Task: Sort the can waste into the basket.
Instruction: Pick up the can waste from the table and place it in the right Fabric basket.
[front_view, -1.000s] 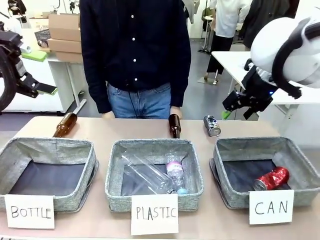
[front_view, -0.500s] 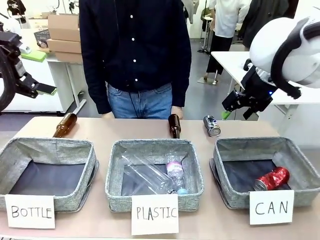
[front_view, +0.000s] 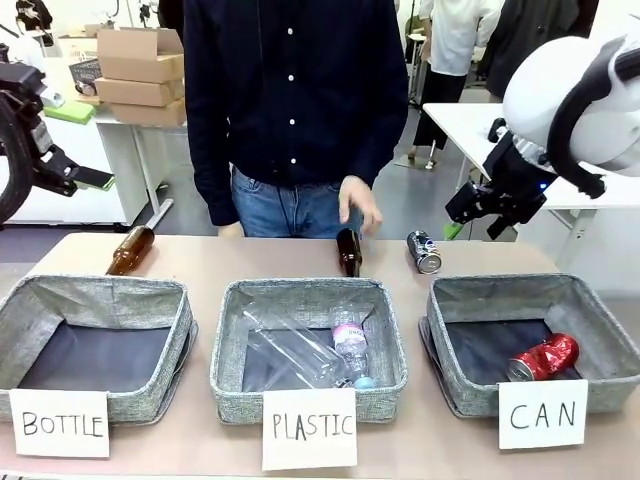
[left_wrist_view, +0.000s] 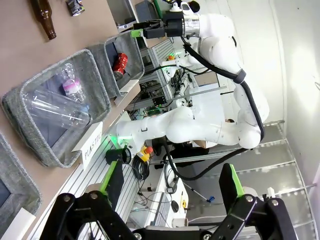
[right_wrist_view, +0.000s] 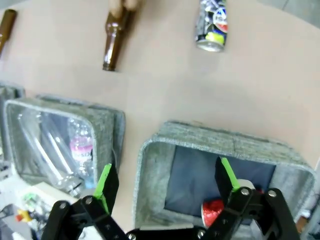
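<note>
Cans are what we watch: the red can (front_view: 543, 357) lies on its side inside the basket (front_view: 500, 290) marked CAN, against its right wall. The dark can (front_view: 424, 251) lies on the table (front_view: 250, 262) just behind that basket. Our right gripper (front_view: 472, 225) hangs in the air off to the right of the dark can, jaws spread wide and holding nothing (our left gripper (left_wrist_view: 170, 165), raised off at the left side, is just as wide and empty). A person's hand (front_view: 358, 203) hovers over a brown bottle (front_view: 348, 250).
</note>
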